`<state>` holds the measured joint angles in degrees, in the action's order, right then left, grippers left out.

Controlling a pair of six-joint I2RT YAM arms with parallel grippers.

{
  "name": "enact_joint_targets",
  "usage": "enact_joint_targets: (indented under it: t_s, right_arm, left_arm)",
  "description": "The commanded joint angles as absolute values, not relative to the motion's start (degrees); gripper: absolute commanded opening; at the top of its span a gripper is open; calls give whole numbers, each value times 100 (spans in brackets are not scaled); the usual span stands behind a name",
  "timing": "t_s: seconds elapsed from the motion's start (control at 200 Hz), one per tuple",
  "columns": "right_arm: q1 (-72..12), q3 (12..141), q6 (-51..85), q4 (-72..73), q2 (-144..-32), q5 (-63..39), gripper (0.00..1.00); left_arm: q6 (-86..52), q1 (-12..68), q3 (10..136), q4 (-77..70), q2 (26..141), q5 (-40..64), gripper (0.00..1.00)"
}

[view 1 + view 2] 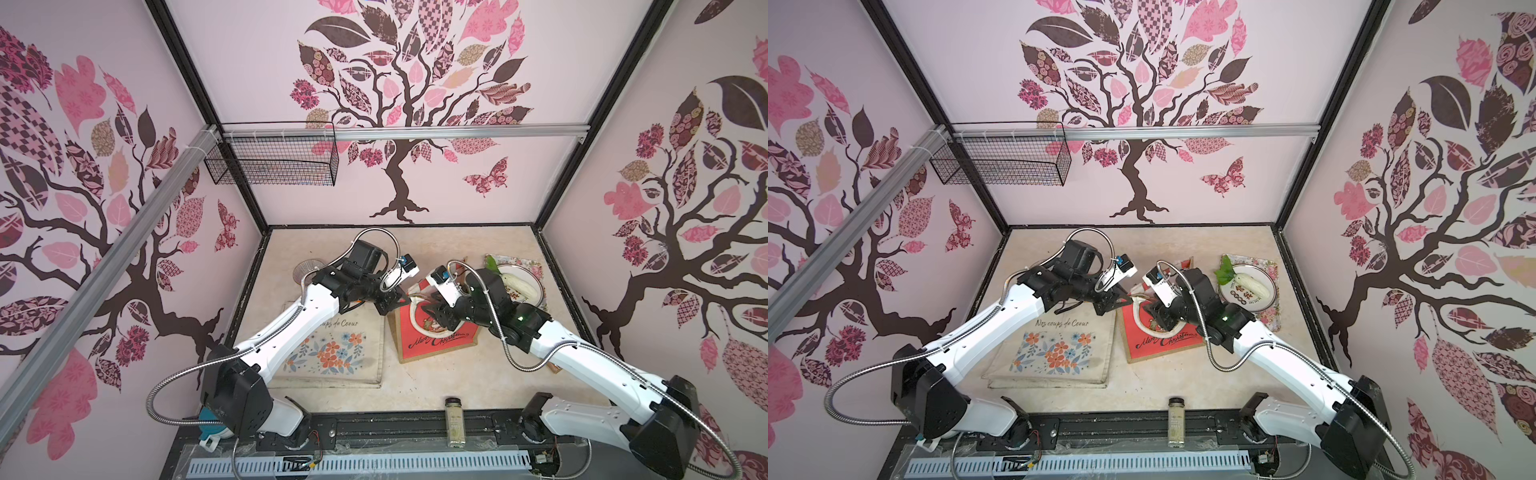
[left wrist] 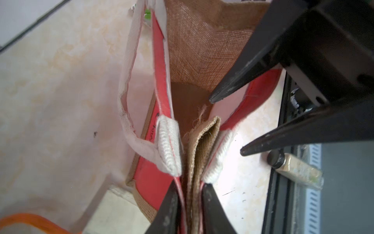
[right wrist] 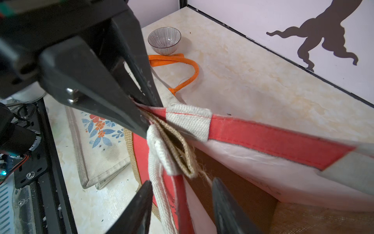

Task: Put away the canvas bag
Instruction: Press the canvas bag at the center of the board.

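Left wrist view: your left end effector (image 2: 190,186) pinches the red bag's (image 2: 159,60) folded, coarse burlap rim between ribbed white straps. Your right end effector (image 2: 226,125) hangs spread just beside that rim. In both top views the arms hide the bag's mouth. The bag sits on the desk (image 2: 50,81), with a flat floral tote (image 1: 328,353) just beside it.

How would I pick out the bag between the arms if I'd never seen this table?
On the marbled tabletop, look near the middle. The red bag sits there beside a flat cream bag printed with flowers; it alone is red, burlap-edged, with black script and white handles.
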<state>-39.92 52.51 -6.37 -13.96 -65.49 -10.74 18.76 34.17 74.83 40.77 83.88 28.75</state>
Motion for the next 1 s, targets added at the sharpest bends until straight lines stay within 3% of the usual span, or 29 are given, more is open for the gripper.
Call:
enact_joint_targets:
  t_s: [0.0, 0.06, 0.18, 0.35, 0.525, 0.795, 0.995]
  right_arm:
    - [-3955, 5580, -512, -1623, -6344, -959, 51]
    - [-3950, 5653, -454, -1767, -6223, -887, 58]
    - [-3933, 5825, -390, -2145, -5921, -503, 79]
    - [-3771, 6120, -257, -2797, -5565, 2, 99]
    - [-3718, 6527, -74, -3659, -5741, 312, 100]
    - [-3647, 6397, -112, -3820, -5678, 586, 100]
    - [-3648, 6223, -1339, -2912, -5785, -1237, 100]
  left_arm:
    - [1924, 3442, 7366, 4077, 8362, 2850, 6]
    - [1913, 3438, 7344, 4052, 8303, 2837, 0]
    - [1907, 3441, 7304, 4017, 8249, 2937, 0]
    - [1953, 3445, 7286, 4053, 8150, 3084, 0]
    - [1961, 3443, 7293, 4079, 8162, 3210, 0]
    - [1963, 3439, 7277, 4084, 8082, 3310, 0]
    - [2293, 3441, 7397, 4377, 8110, 3555, 0]
